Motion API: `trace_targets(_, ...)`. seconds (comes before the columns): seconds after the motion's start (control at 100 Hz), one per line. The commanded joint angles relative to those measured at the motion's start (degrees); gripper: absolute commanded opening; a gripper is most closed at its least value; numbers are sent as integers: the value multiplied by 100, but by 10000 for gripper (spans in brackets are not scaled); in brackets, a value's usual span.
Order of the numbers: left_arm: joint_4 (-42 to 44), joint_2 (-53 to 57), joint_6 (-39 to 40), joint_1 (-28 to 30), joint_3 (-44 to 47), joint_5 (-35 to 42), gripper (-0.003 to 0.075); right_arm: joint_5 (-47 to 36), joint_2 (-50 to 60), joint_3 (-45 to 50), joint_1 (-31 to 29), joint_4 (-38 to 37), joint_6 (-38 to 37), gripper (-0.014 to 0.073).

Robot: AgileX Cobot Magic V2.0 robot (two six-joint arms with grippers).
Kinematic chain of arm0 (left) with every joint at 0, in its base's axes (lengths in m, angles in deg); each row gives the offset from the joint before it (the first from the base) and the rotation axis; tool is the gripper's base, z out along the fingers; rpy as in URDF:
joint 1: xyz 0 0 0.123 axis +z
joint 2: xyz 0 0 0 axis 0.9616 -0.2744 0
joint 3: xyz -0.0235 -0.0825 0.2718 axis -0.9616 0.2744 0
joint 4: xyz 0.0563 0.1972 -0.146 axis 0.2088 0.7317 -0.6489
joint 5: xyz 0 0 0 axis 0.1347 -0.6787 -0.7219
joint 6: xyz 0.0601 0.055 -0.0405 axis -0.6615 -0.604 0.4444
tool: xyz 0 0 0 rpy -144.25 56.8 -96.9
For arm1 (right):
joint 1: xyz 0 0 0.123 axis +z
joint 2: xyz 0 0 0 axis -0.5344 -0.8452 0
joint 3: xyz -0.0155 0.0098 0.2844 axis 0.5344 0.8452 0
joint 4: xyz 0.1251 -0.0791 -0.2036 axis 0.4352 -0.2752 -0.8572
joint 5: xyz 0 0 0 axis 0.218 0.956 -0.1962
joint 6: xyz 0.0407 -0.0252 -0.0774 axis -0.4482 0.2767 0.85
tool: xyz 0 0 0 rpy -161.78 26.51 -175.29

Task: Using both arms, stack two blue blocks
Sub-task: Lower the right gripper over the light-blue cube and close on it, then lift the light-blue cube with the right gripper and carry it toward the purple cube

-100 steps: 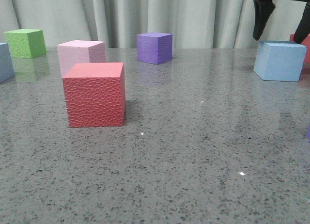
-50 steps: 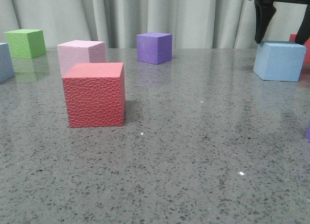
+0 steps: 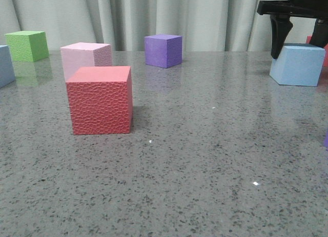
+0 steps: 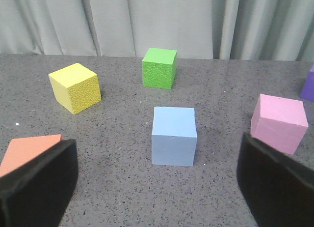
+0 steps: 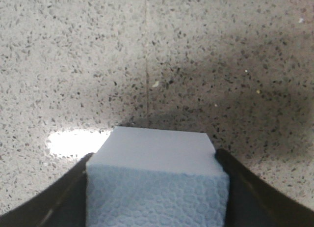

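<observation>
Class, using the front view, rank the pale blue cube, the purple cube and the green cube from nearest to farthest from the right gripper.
1. Pale blue cube, between the right gripper fingers, far right.
2. Purple cube, back centre.
3. Green cube, back left.

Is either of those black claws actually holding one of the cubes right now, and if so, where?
The right end effector has its fingers against two opposite side faces of the pale sky-blue foam cube. The left end effector is open, holding nothing.
</observation>
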Motion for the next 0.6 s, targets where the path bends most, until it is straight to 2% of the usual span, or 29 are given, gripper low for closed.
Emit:
trace_targets(0.0,-58,-45,33,-13,-205,498,617,473,332,-172,-13,-39,46,327)
trace_targets(0.32,-58,-45,33,-13,-205,498,617,519,445,-199,54,195,12,327)
trace_targets(0.59,-58,-45,33,-13,-205,498,617,523,666,-493,707,184,-371,327)
